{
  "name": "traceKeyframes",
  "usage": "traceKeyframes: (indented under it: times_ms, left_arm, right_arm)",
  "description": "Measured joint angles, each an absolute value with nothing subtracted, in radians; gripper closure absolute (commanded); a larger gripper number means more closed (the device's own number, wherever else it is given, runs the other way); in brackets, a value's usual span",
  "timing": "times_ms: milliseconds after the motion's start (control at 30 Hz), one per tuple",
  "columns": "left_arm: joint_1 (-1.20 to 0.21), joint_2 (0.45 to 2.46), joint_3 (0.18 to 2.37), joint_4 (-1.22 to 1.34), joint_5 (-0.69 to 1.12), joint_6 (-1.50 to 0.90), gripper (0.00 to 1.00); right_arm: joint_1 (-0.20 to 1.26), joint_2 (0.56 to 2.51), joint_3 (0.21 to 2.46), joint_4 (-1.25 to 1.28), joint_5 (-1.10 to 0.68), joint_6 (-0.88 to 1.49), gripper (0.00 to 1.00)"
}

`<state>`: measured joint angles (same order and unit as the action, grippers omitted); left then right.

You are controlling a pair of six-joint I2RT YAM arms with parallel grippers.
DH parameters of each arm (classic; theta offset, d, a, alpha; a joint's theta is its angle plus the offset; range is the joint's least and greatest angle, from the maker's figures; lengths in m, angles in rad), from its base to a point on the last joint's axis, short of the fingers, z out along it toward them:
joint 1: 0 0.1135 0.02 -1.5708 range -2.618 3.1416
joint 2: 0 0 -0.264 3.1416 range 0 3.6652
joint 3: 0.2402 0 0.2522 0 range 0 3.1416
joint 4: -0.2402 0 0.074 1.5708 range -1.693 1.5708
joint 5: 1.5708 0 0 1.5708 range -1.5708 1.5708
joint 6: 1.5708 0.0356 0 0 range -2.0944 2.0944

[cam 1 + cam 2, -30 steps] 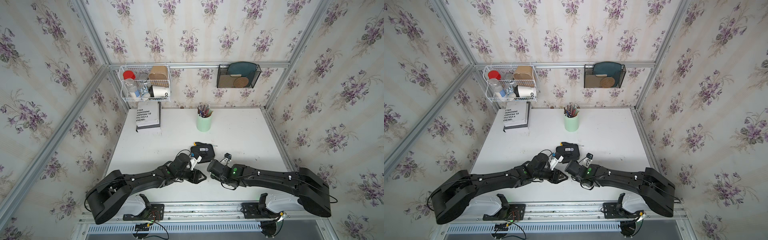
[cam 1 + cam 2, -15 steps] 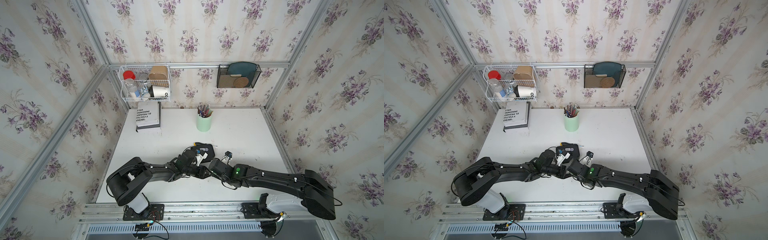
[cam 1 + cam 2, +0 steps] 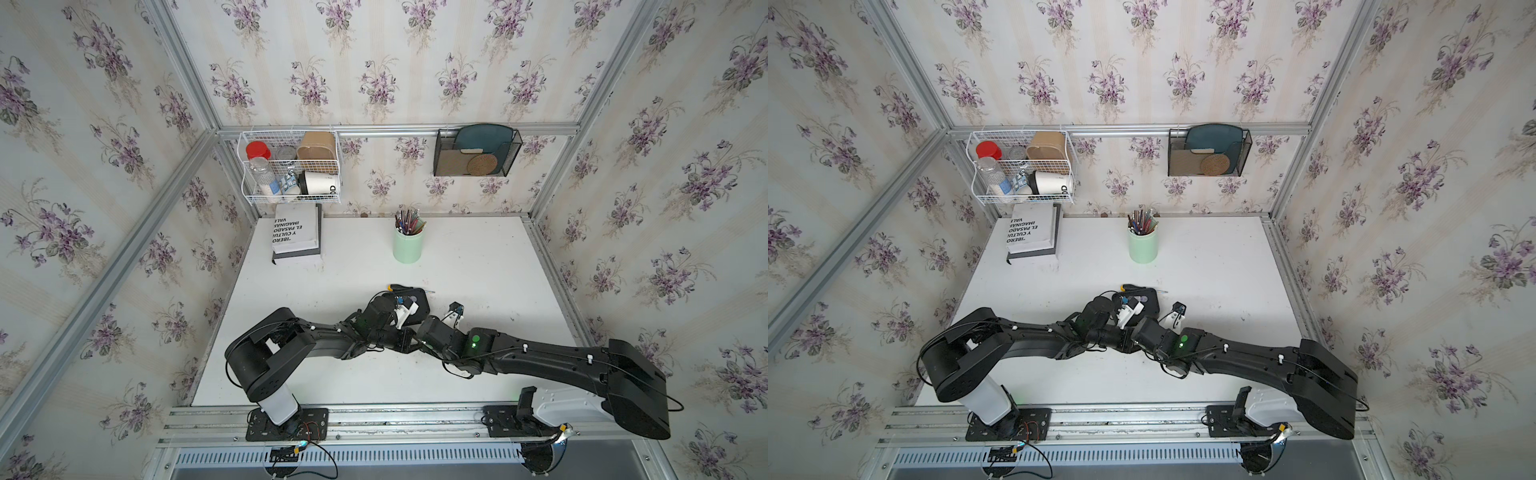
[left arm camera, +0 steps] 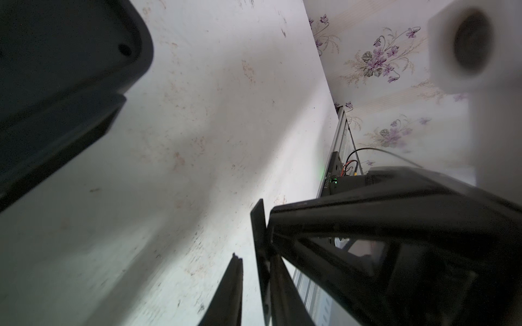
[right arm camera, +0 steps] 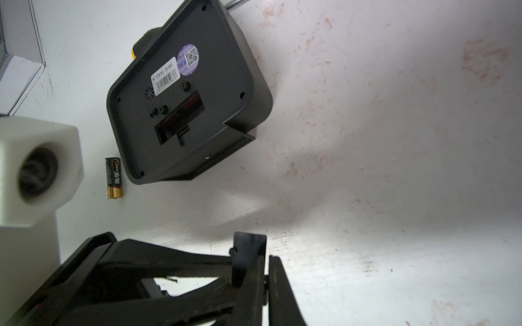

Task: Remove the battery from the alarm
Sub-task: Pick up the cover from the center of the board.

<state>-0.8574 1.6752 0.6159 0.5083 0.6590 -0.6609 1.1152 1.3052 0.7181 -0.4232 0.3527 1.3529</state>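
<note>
battery (image 5: 114, 177): lay on the table (image 5: 367, 169) outside the alarm, ahead of the fingertips and clear of them
alarm (image 5: 192, 98): face down, just beyond the battery, compartment (image 5: 180, 118) open and empty
right gripper (image 5: 267, 262): fingers clenched
left gripper (image 4: 248, 240): tip to tip with the right, apart a second earlier; grasp unclear

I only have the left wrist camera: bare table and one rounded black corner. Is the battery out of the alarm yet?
Observer: Yes. In the right wrist view the battery lies on the table beside the alarm, outside it.
Operator: Which side of the alarm is up?
Observer: Its back, with the stickers showing; the battery compartment stands open and looks empty.
Operator: What about the right pincer?
Observer: The right pincer is shut, with nothing visible in it, apart from the alarm.
</note>
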Motion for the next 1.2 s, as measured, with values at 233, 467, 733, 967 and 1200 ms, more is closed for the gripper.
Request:
traceKeyframes:
  times_ms: [233,467,733,967,1200]
  left_arm:
    - [-0.843,1.667,0.614,0.53,0.665,-0.67,1.0]
    - [-0.783,1.583,0.609,0.532,0.665,-0.642,1.0]
    - [-0.685,1.42,0.551,0.724,0.689,-0.558,1.0]
    - [-0.668,1.422,0.574,1.083,0.863,-0.545,1.0]
    - [-0.673,1.486,0.631,1.321,1.025,-0.649,1.0]
  right_arm:
    - [1.115,1.285,0.718,-0.422,0.355,1.338,0.74]
    - [1.086,1.125,0.701,-0.369,0.356,1.251,0.56]
    - [0.916,0.582,0.393,0.121,0.089,0.865,0.49]
    - [0.802,0.572,0.401,0.361,-0.274,0.661,0.59]
    - [0.647,0.677,0.447,0.504,-0.555,0.579,0.62]
